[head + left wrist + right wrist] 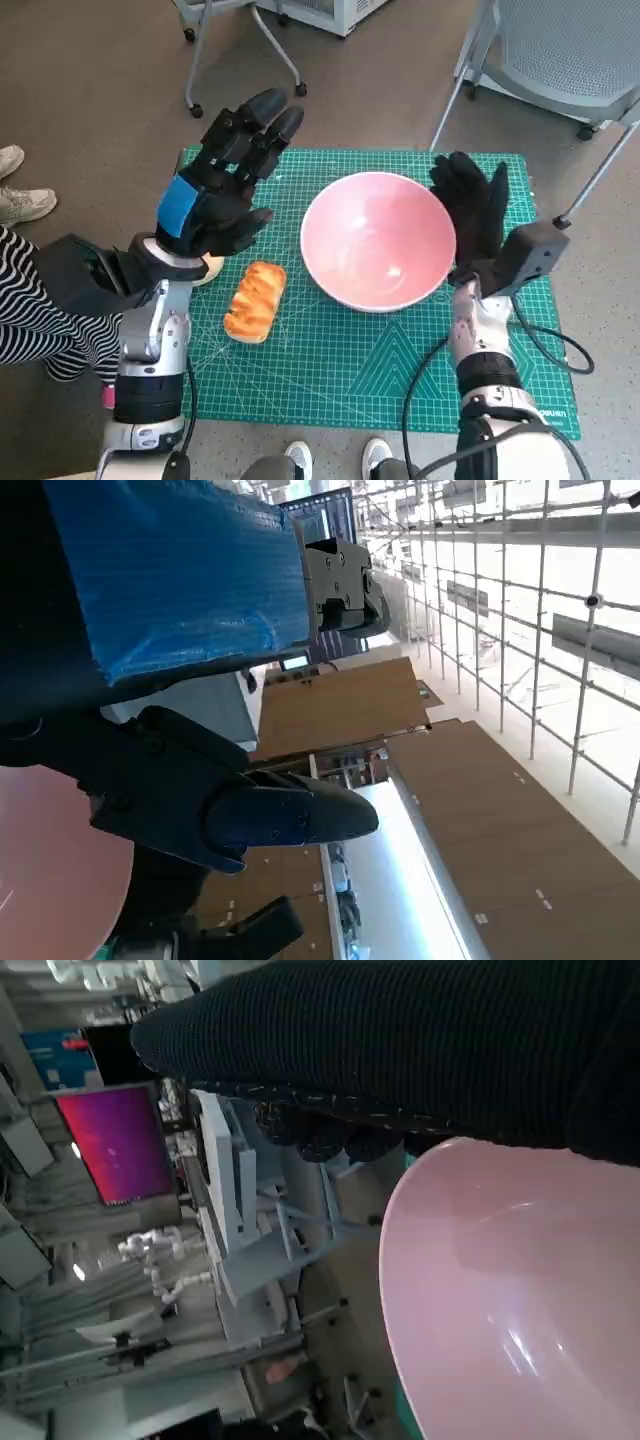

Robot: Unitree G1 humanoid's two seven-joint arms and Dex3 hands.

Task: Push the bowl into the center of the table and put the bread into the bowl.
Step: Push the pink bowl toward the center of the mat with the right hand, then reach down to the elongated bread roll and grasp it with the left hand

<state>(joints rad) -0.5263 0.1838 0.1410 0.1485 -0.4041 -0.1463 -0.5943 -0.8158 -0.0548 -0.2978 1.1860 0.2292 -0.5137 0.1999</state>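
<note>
Floor (90, 90): brownish-grey, plain, surrounds the worktop on all visible sides. Green cutting mat (350, 370) with a printed grid covers the worktop. Grey mesh-backed chair (560, 50) stands beyond the right robot hand; metal legs on castors (240, 60) stand beyond the left robot hand. Person's striped trouser leg (25, 300) and pale shoes (20, 190) lie outboard of the left robot hand. Left wrist view: white ceiling with a metal grid, bright daylight, brown wood panels (470, 830). Right wrist view: magenta-lit screen (115, 1145).
</note>
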